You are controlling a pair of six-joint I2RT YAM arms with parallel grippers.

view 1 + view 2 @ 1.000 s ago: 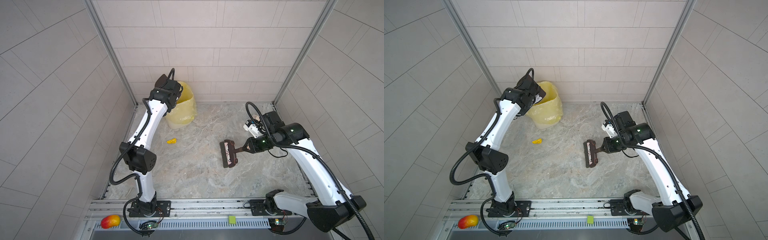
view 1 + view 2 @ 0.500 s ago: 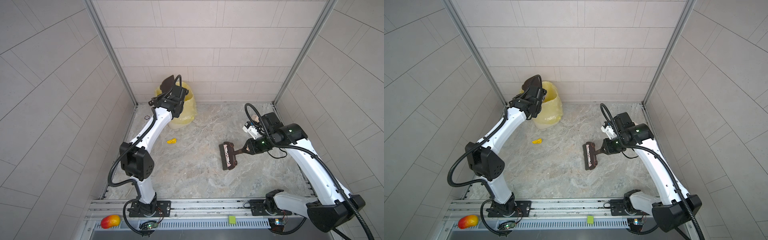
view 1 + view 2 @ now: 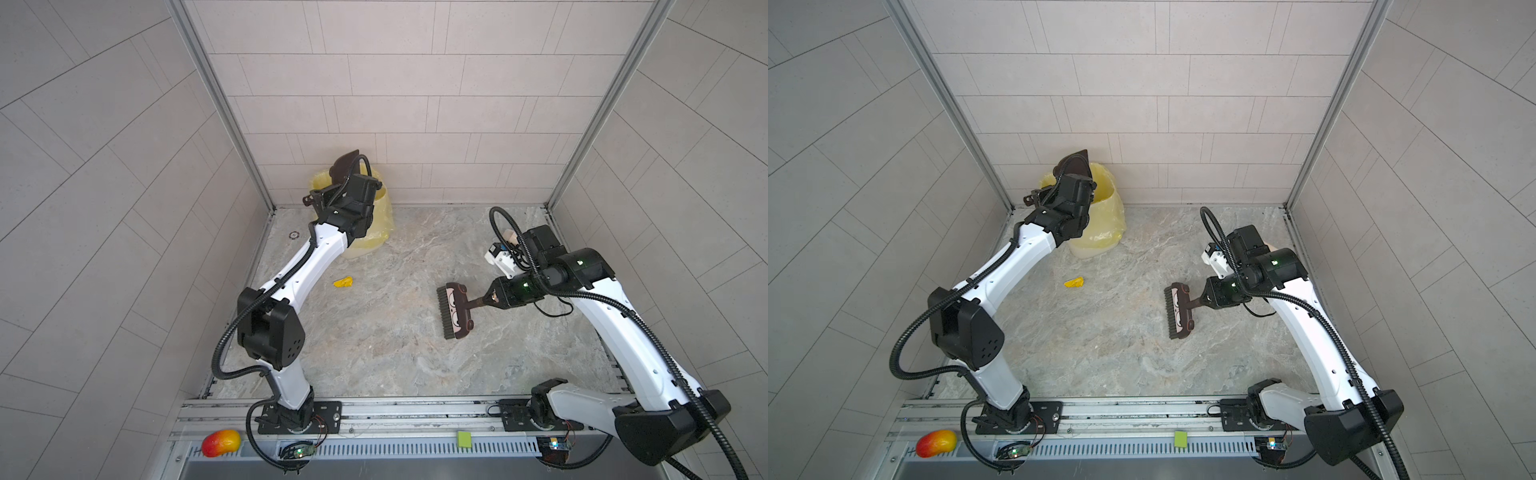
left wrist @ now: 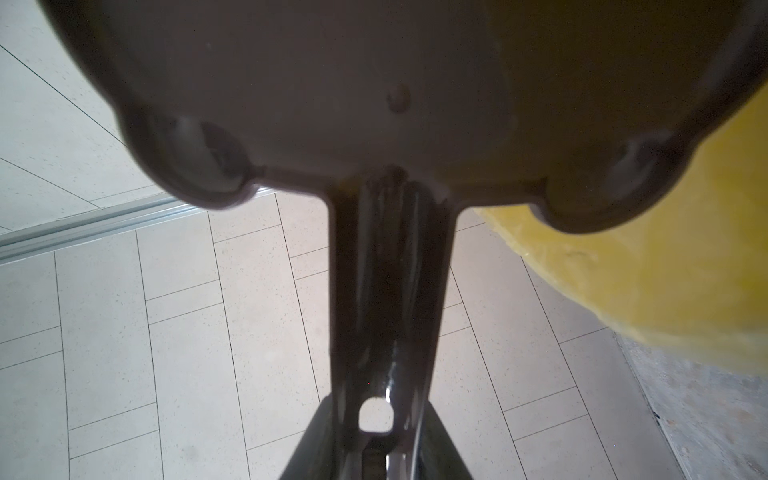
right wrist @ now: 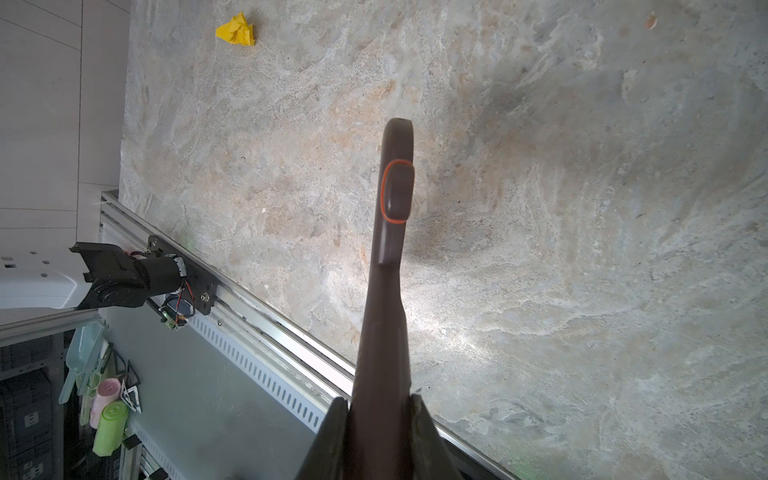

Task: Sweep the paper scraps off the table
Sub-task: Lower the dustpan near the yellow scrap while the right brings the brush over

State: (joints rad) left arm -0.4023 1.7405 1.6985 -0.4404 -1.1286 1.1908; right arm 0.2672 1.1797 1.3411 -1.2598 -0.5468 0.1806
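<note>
We see the left pincer (image 4: 377, 451) clamped on the handle of a dark dustpan (image 3: 345, 166), held up by the top of the yellow bin (image 3: 376, 232) in the far left corner. The right pincer (image 5: 378, 436) is clamped on the handle of the brush (image 3: 455, 309), whose head is low over the right part of the table (image 3: 395, 357). One yellow paper scrap (image 3: 343, 282) lies on the table left of the middle, well apart from the brush.

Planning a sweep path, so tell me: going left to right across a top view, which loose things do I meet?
Mango toy → yellow paper scrap → brush. The yellow bin is behind the scrap and the green square is in front of the brush, so both are left out.
</note>
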